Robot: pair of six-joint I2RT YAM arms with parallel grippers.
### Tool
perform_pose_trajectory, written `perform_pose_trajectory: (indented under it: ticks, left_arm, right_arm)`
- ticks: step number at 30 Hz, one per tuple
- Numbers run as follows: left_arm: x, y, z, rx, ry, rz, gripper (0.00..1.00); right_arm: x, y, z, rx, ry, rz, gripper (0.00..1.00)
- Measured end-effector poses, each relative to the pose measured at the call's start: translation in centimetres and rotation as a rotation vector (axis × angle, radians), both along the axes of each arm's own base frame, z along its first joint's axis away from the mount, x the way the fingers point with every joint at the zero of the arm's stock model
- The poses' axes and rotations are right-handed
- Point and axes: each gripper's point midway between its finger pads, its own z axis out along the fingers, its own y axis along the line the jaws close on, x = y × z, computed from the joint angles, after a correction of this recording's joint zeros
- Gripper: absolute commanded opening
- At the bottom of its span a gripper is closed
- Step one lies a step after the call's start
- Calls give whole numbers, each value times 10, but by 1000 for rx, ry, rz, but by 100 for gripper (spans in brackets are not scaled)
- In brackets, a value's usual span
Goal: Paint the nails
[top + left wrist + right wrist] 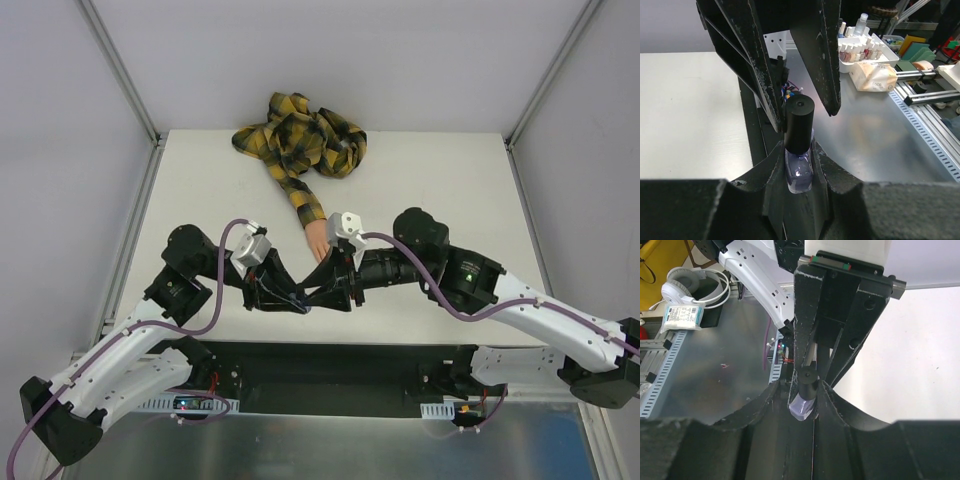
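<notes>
Currently, left claw (798,155) clamps the nail polish bottle (799,175); right claw (803,390) straddles its cap (800,120), apparently loose. Mannequin hand (317,243) lies just beyond the right claw, fingers pointing nearward.

Top view: bright, even, diffuse light from overhead. The white counter (450,190) sits close to clipping, shadows on it are faint and soft-edged, and focus is sharp across the field. Left wrist view: a small white glint on the glass of the bottle (799,175) and a broad dull sheen on the metal sheet (875,135). The left gripper (798,155) in the near foreground is an underexposed, soft black mass, and the far clutter is slightly blurred. Right wrist view: the counter at right is blown almost white, black parts lose detail, and there is mild wide-angle stretch toward the edges.
</notes>
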Motion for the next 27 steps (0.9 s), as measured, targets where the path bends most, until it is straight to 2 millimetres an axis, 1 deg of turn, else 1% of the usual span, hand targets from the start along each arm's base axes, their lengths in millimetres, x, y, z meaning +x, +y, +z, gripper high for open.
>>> perform_pose_trajectory:
  ticks: [2,7,8,10,11,12,15,17,19,21,22,24,25,27]
  left_arm:
    - [0,0,0,1,1,-2,0]
    - [-1,0,0,2,3,-7,0]
    - [-1,0,0,2,3,-7,0]
    - [0,0,0,2,4,-2,0]
    - [-1,1,-1,6,9,0,0]
    - [-1,1,-1,8,11,5,0]
    - [3,1,-1,5,3,47,0]
    - [7,1,-3,8,-2,94,0]
    - [16,1,-4,7,-17,170,0]
    - [30,2,-5,8,-25,274,0]
    - [36,3,-6,7,-32,325,0]
    - [44,7,-8,13,-39,400,0]
    - [52,9,-11,25,-38,454,0]
    - [65,11,-19,52,-27,524,0]
  right_arm:
    - [0,1,2,8,-3,4,34]
    - [2,8,0,12,4,13,26]
    - [3,10,-2,6,8,14,20]
    - [4,13,-6,-3,18,13,12]
    - [4,14,-7,-5,22,11,5]
    - [5,15,-7,-5,23,8,2]
    - [7,16,-7,-2,25,-7,1]
    - [10,18,-9,4,11,-48,1]
    - [17,20,-11,11,-20,-153,1]
    - [28,21,-11,28,-92,-390,1]
    - [30,22,-13,32,-122,-516,0]
    - [40,21,-12,46,-125,-702,1]
    - [46,23,-14,44,-112,-784,1]
    - [59,25,-21,26,-100,-903,10]
